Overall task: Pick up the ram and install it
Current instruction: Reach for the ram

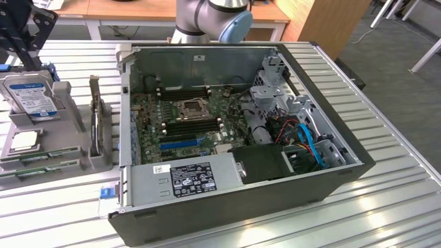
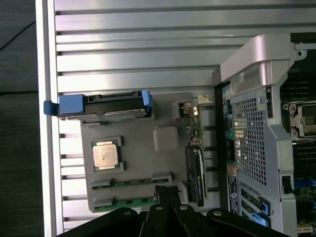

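The end effector (image 2: 167,193) is clenched, its fingers pressed together on nothing; it hangs over the grey parts holder (image 2: 133,129) on the bench (image 2: 148,49). The ram (image 2: 132,181) stands on edge in that holder, below the end effector and untouched; a second ram stick (image 2: 129,201) stands alongside.

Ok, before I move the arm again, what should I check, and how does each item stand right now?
1. ram sticks in the grey holder: ok, two stand in its slots.
2. hand empty: ok, it grips nothing.
3. hand open for a grasp: not ok, it is shut.
4. hand lined up over one stick: cannot tell.
5. case open: ok, the motherboard is exposed.
6. black memory slots free: ok, they look empty.
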Controlling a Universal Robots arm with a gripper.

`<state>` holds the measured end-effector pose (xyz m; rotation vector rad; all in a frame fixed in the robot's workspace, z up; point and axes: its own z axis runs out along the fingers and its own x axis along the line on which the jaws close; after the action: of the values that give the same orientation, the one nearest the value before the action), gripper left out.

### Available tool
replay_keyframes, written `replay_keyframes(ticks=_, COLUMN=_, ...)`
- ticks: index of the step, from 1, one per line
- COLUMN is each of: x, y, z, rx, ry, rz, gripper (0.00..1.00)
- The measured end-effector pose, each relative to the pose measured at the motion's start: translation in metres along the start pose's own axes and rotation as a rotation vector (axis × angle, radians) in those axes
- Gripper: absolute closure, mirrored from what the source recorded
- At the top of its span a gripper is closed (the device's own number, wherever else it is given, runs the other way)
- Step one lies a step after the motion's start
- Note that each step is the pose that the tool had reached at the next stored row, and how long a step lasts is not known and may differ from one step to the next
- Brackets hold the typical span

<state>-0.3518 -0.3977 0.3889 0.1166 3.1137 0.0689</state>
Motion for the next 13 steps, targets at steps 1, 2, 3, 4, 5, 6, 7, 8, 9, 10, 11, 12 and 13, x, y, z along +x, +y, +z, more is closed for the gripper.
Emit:
replay_keyframes(ticks=1, x=0.001, y=-0.0001, z=0.0000, rx=0.0000, ry=0.0000, rz=0.000, gripper=0.90)
replay_keyframes(ticks=2, x=0.003, y=-0.0002, z=0.0000, rx=0.0001, ry=0.0000, rz=0.000, gripper=0.90)
replay_keyframes(ticks=3, x=0.004, y=-0.0003, z=0.0000, rx=0.0000, ry=0.0000, rz=0.000, gripper=0.90)
replay_keyframes(ticks=4, x=0.005, y=-0.0004, z=0.0001, rx=0.0000, ry=0.0000, rz=0.000, gripper=0.90)
replay_keyframes(ticks=5, x=0.006, y=-0.0005, z=0.0001, rx=0.0000, ry=0.0000, rz=0.000, gripper=0.90)
replay_keyframes(ticks=6, x=0.008, y=-0.0006, z=0.0001, rx=0.0000, ry=0.0000, rz=0.000, gripper=0.90)
replay_keyframes(ticks=7, x=0.009, y=-0.0007, z=0.0001, rx=0.0000, ry=0.0001, rz=0.000, gripper=0.90)
replay_keyframes(ticks=8, x=0.010, y=-0.0008, z=0.0001, rx=0.0001, ry=0.0001, rz=0.000, gripper=0.90)
replay_keyframes(ticks=9, x=0.011, y=-0.0009, z=0.0002, rx=0.0000, ry=0.0000, rz=0.000, gripper=0.90)
replay_keyframes(ticks=10, x=0.012, y=-0.0010, z=0.0002, rx=0.0000, ry=0.0000, rz=0.000, gripper=0.90)
replay_keyframes(ticks=11, x=0.013, y=-0.0010, z=0.0002, rx=0.0000, ry=0.0000, rz=0.000, gripper=0.90)
replay_keyframes(ticks=12, x=0.014, y=-0.0011, z=0.0003, rx=0.0000, ry=0.0000, rz=0.000, gripper=0.90)
replay_keyframes(ticks=13, x=0.015, y=-0.0012, z=0.0003, rx=0.0000, ry=0.0000, rz=0.000, gripper=0.90)
